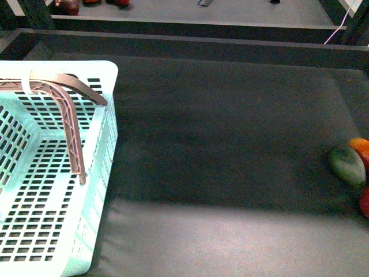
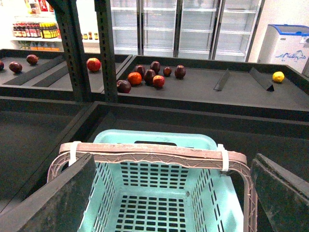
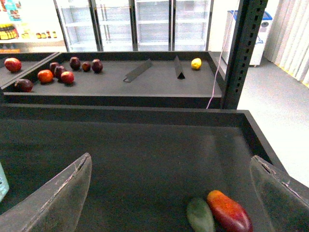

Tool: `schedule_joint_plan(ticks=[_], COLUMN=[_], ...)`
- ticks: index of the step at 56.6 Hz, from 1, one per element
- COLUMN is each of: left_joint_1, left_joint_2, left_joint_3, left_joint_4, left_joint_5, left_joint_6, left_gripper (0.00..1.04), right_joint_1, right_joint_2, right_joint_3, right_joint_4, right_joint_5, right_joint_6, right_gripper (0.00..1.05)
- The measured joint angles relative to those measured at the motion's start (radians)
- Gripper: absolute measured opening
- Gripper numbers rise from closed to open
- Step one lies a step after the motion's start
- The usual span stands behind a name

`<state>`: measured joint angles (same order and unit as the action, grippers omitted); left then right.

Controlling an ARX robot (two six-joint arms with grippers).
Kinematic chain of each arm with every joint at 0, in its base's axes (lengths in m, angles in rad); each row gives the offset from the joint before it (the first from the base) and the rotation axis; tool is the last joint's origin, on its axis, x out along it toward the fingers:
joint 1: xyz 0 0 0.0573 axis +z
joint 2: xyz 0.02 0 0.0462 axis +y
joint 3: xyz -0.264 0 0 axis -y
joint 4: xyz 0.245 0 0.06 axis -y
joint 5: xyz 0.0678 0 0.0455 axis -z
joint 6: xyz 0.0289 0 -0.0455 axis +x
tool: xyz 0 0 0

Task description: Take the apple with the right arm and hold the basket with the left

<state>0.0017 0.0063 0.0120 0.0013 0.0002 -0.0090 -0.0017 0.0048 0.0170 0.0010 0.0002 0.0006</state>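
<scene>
Three fruits are seen crowded at the right edge of the dark mat (image 1: 230, 144). The apple (image 1: 365, 203) shows only as a red sliver cut off by the front view's border, just beside the dull-green fruit (image 1: 347, 165) and near the orange fruit (image 1: 361, 149). The right gripper (image 3: 169, 193) is pictured above the mat with its fingers (image 3: 60, 195) spread wide and nothing between them. Only the green and orange fruits are caught in its wrist view, and the apple is not seen there at all. The wrong fruit could therefore be seized if the reach were guided by that view alone. The apple could also be knocked and sent rolling if a finger were brought down on a close neighbour. The left gripper (image 2: 169, 198) is shown empty above the turquoise basket (image 1: 106, 150), well apart from the fruit, with its fingers (image 2: 58, 203) likewise held wide. The brown handles (image 2: 154, 157), bound with pale ties, appear to run along the line between those fingers rather than across it. A closing grip might thus be wasted on air or slip off the rim. Left unheld, the light basket could be pushed or tipped once weight is dropped in.
</scene>
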Motion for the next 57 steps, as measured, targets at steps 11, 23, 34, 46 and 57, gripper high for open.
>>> schedule_joint_plan(ticks=[11, 23, 34, 46, 57], left_joint_1=[0.0, 0.0, 0.0, 0.0, 0.072], left_joint_2=[0.0, 0.0, 0.0, 0.0, 0.293], left_joint_3=[0.0, 0.0, 0.0, 0.0, 0.108], left_joint_4=[0.0, 0.0, 0.0, 0.0, -0.184], left_joint_5=[0.0, 0.0, 0.0, 0.0, 0.093], left_joint_6=[0.0, 0.0, 0.0, 0.0, -0.456], left_gripper=[0.98, 0.98, 0.98, 0.98, 0.98], right_joint_1=[0.0, 0.0, 0.0, 0.0, 0.0], right_joint_2=[0.0, 0.0, 0.0, 0.0, 0.0], right_joint_3=[0.0, 0.0, 0.0, 0.0, 0.0], right_joint_4=[0.0, 0.0, 0.0, 0.0, 0.0], right_joint_5=[0.0, 0.0, 0.0, 0.0, 0.0], right_joint_6=[0.0, 0.0, 0.0, 0.0, 0.0], right_gripper=[0.96, 0.96, 0.96, 0.96, 0.96])
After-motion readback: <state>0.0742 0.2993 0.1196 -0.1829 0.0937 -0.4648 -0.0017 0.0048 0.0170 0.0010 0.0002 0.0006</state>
